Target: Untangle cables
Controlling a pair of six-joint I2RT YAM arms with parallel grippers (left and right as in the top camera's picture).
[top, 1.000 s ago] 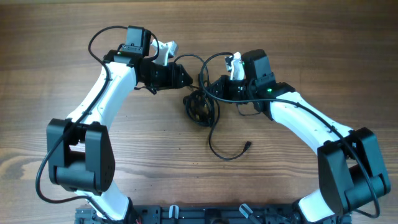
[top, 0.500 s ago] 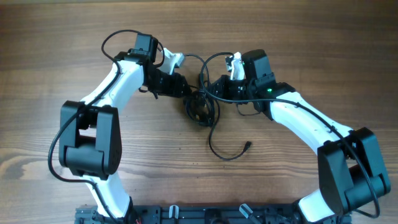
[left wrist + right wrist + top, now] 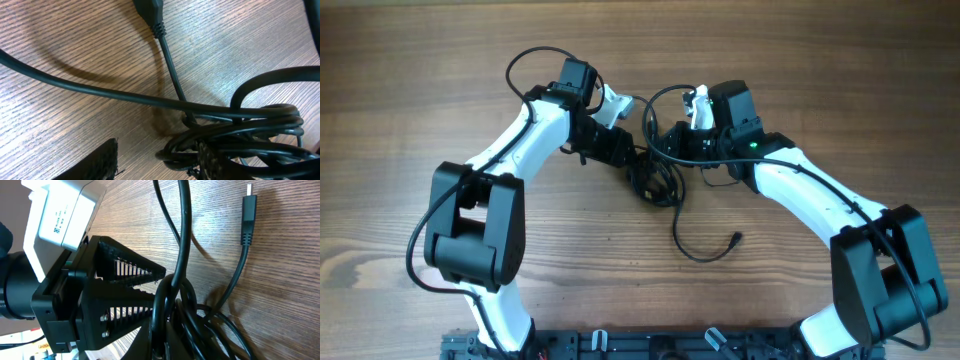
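The left fingers [image 3: 618, 152] are set, in the overhead view, against the left edge of the knot [image 3: 650, 176] into which the cables [image 3: 661, 190] are bunched. The right fingers [image 3: 673, 140] are set against its upper right, so the bundle is bracketed from two sides, presumably to be drawn apart; the spread of either pair cannot be read from above. One loose tail is trailed across the desk [image 3: 840, 70] to a tail plug [image 3: 735, 238], well apart from both arms. In the left wrist view the left fingers [image 3: 97, 165] are shown parted: one tip is held over bare wood, clear of the strands, and the other is buried among them. Part of the knot thus lies between them, though nothing is judged clamped. In the right wrist view the right fingers are not made out, and their state cannot be told. The ribbed left fingers [image 3: 125, 270] under a white camera housing [image 3: 65, 215] are seen with the strands looped at their tips, a near plug [image 3: 249, 205] lying just beside on the desk.
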